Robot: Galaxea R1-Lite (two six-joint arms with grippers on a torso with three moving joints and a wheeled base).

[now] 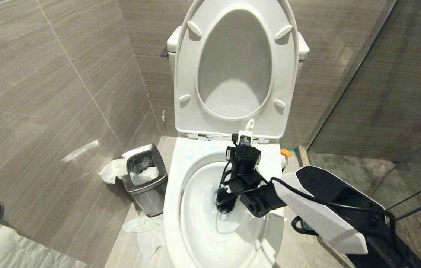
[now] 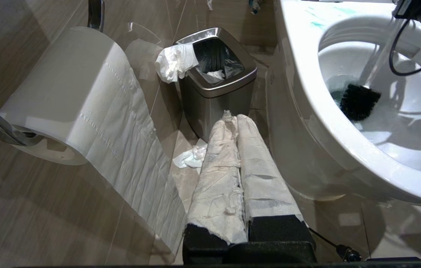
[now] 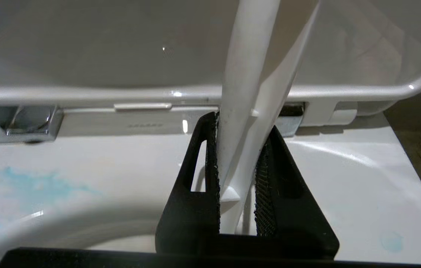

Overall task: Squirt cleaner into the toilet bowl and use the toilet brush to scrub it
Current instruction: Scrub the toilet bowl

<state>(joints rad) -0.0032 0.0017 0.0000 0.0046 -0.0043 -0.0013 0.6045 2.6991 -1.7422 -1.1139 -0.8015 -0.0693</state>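
The walls are covered with large grey-brown tiles with a fine horizontal grain. On the left, a small steel-rimmed bin stands on the pale, glossy floor, with white tissue hanging over its edge. Crumpled paper lies near it. A toilet paper roll hangs nearer left. On the right is a glass partition.

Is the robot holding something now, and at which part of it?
Yes. The right gripper holds the toilet brush by its white handle; the left gripper holds nothing.
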